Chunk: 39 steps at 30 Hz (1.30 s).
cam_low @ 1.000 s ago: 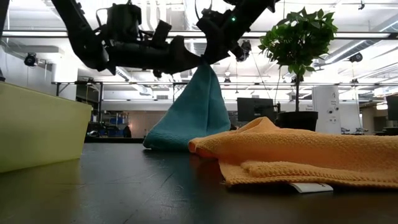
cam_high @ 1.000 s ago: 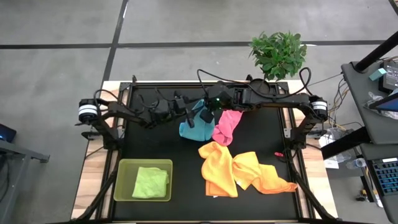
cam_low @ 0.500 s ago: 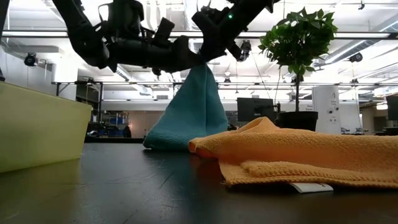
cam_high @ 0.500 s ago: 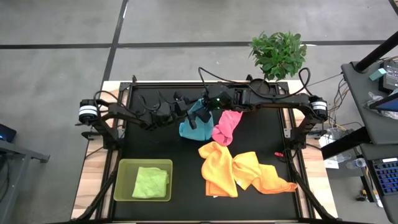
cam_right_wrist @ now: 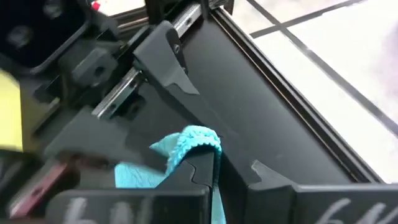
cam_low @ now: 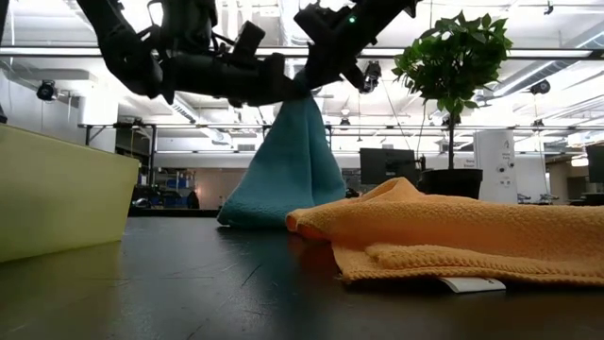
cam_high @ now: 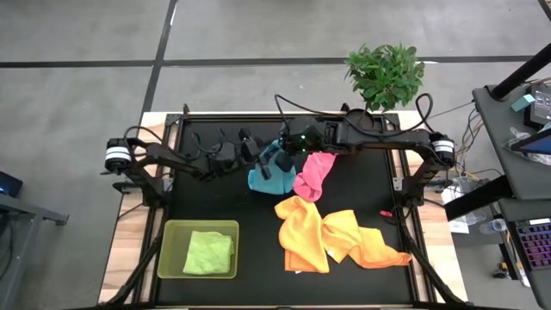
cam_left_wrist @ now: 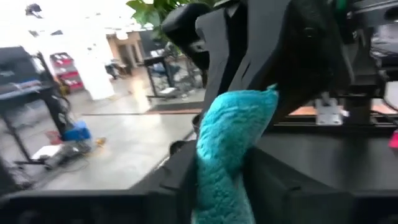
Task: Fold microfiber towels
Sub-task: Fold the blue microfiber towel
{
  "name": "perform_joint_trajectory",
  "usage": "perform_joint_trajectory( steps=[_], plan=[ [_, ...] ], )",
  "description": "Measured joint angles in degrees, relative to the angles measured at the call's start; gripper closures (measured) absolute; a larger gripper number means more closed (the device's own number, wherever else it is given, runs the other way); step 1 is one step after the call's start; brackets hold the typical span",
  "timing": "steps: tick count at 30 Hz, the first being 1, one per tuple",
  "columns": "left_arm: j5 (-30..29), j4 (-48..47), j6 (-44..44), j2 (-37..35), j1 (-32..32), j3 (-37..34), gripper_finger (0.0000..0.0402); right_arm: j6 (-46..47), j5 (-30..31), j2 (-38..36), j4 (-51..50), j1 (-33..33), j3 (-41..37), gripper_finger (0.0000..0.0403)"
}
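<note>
Over by the left arm's side, a lime-green towel [cam_high: 208, 251] lies in the green tray [cam_high: 170, 231], well apart from both grippers, nearer the front edge of the table [cam_high: 215, 207]. Up at the back, the left gripper [cam_high: 265, 161] has its fingers round the raised edge of the blue towel [cam_high: 265, 178]; the left wrist view shows the cloth [cam_left_wrist: 227, 149] standing between the two dark fingers, touching both, jaws narrowed onto it. Just beside it, the right gripper [cam_high: 288, 152] pinches the same towel's top, jaws fully closed on a bunched corner [cam_right_wrist: 193, 143]. In the low view the blue towel [cam_low: 288, 175] hangs like a tent from the two grippers, its lower edge on the table. Right beside the right gripper lies the pink towel [cam_high: 315, 173], flat and crumpled. Below that, well clear of both grippers, the yellow towel [cam_high: 301, 232] and the orange towel [cam_high: 366, 241] sprawl overlapped on the table.
</note>
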Motion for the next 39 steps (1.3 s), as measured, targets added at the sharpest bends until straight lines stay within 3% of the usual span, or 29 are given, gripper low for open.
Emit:
perform_joint_trajectory(
  steps=[2,4,12,19,25,27,32,39],
  plan=[
    [0.5,-1.8,-0.7,-1.1,0.0,-0.5,0.0369,-0.7,-0.3,-0.4,-0.5,0.0,0.0,0.0394],
    [0.9,-2.6,-0.8,-2.1,0.0,-0.9,0.0391,-1.2,-0.3,-0.6,-0.6,0.1,0.1,0.0394],
    [5.6,-11.6,-0.8,-8.7,-0.1,-1.3,0.04,-5.7,-4.2,-1.7,-2.5,0.1,0.1,0.0389],
    [14.7,-17.7,-3.6,-16.9,-0.1,-1.4,0.0401,-10.1,-6.6,-4.0,-6.2,-0.4,-0.1,0.032],
    [21.8,-25.0,-3.2,-22.7,-0.1,-1.4,0.0401,-17.8,-22.3,-4.0,-5.3,-1.1,-2.8,0.0243],
    [23.5,-29.7,-2.4,-24.1,-0.1,-1.4,0.0401,-18.8,-27.0,-3.8,-2.0,-1.3,-5.1,0.0222],
    [28.1,-36.6,-0.2,-26.5,-0.1,-1.5,0.0401,-19.0,-28.7,-4.0,17.1,-1.2,-13.9,0.0186],
    [28.1,-37.7,-0.5,-26.8,0.0,-1.5,0.0401,-16.5,-34.4,-1.4,46.2,-1.1,-24.0,0.018]
  ],
)
